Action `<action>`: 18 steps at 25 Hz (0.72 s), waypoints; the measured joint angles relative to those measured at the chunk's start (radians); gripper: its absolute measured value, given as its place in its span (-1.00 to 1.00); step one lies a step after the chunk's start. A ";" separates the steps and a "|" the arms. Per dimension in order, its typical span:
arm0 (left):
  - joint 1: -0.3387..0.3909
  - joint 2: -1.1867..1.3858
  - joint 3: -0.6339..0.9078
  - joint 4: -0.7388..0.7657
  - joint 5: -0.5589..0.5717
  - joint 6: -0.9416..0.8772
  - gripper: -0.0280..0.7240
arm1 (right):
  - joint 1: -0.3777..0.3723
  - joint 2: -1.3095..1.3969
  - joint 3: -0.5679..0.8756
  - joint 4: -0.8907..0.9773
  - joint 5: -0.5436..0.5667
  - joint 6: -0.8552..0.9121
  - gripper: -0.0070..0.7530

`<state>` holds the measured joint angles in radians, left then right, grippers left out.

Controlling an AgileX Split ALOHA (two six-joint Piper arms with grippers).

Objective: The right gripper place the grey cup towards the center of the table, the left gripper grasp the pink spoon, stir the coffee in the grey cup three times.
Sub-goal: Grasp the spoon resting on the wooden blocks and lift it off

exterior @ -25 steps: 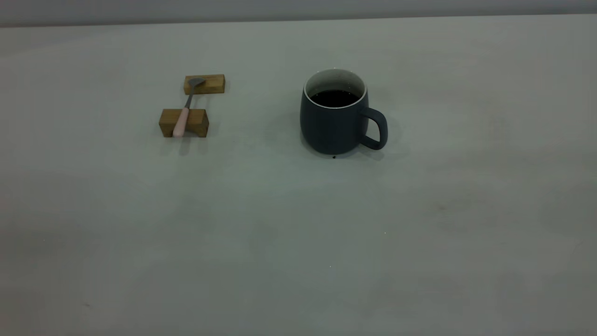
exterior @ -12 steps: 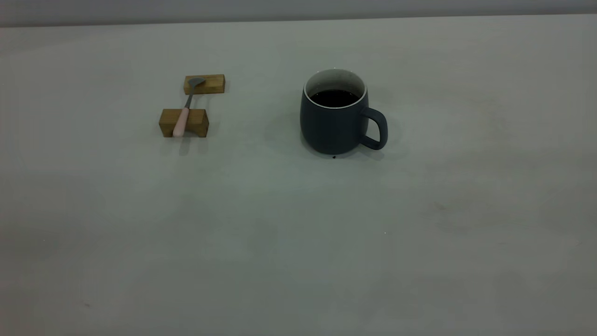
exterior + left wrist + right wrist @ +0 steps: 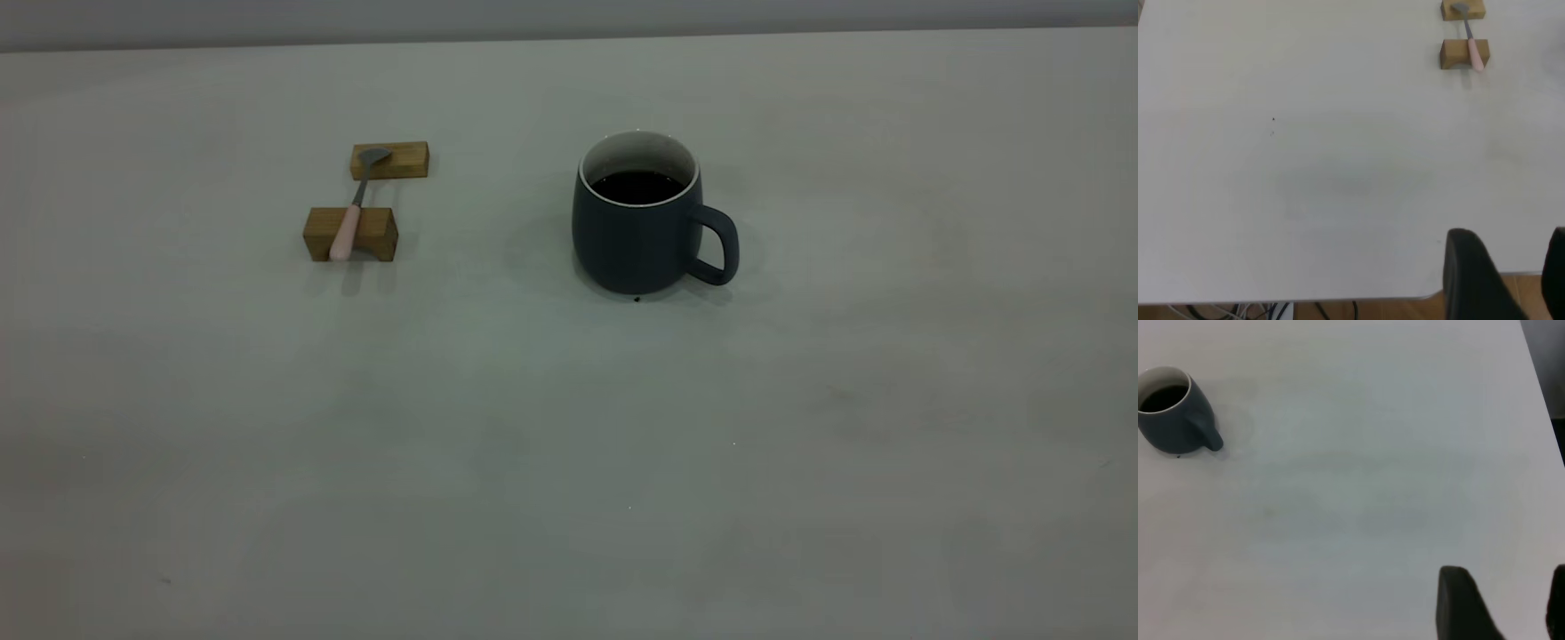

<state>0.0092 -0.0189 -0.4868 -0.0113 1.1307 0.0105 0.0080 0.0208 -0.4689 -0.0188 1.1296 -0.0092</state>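
The grey cup stands upright near the table's middle, handle to the right, with dark coffee inside; it also shows far off as the grey cup. The pink spoon lies across two wooden blocks at the left, bowl on the far block, and appears as the pink spoon. Neither arm shows in the exterior view. My left gripper hangs open over the table's near edge, far from the spoon. My right gripper is open above bare table, far from the cup.
Two wooden blocks, the near block and the far block, carry the spoon. The table's edge with floor and cables below shows in the left wrist view. A dark gap runs beyond the table's side edge.
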 joint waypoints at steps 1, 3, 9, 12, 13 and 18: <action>0.000 0.000 0.000 0.000 0.000 0.000 -0.02 | 0.000 0.000 0.000 0.000 0.000 0.000 -0.12; 0.000 0.000 0.000 0.000 0.000 -0.004 -0.02 | 0.000 0.000 0.000 0.000 0.000 0.000 -0.17; 0.000 0.158 -0.038 0.000 -0.064 -0.104 0.26 | 0.000 0.000 0.000 0.000 0.000 0.000 -0.31; 0.000 0.376 -0.067 0.000 -0.168 -0.121 0.55 | 0.000 0.000 0.000 0.000 0.000 0.000 -0.36; 0.000 0.461 -0.077 -0.007 -0.220 -0.124 0.65 | 0.000 0.000 0.000 0.000 0.000 0.000 -0.36; 0.000 0.852 -0.179 -0.076 -0.404 -0.116 0.84 | 0.000 0.000 0.000 0.000 0.000 0.000 -0.36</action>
<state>0.0092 0.8328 -0.6656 -0.0869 0.7263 -0.1057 0.0080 0.0208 -0.4689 -0.0188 1.1296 -0.0092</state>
